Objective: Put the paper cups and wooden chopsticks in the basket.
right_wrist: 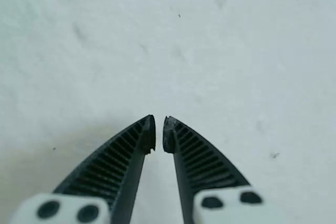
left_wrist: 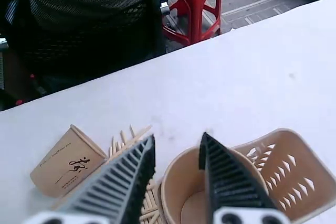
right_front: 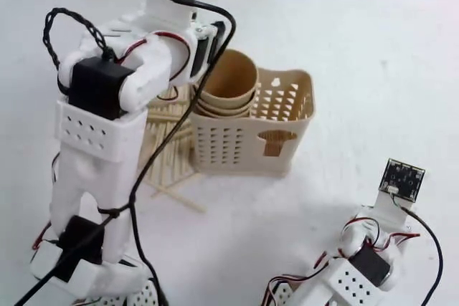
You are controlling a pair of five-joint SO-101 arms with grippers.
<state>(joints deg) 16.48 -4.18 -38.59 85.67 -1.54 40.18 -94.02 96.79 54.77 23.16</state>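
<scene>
From above, the beige basket [right_front: 251,137] sits mid-table [right_front: 373,69] with a stack of paper cups [right_front: 228,80] standing upright in its left end. A messy pile of chopsticks [right_front: 166,150] lies on the table just beside the basket's left side. It's partly under the left arm [right_front: 97,141], which stretches over them toward the cups. The right arm [right_front: 362,266] sits folded up at the near right edge, well apart from the basket.

Left wrist cam: the left gripper [left_wrist: 177,142] hangs over the rim of the stacked cups, jaws clearly apart and nothing between them. There's also a loose cup [left_wrist: 64,162] lying on its side on the table next to the chopsticks, outside the basket.

Right wrist cam: the right gripper [right_wrist: 159,132] points down at bare table. Its jaws are almost together with just a sliver of gap, gripping nothing.
</scene>
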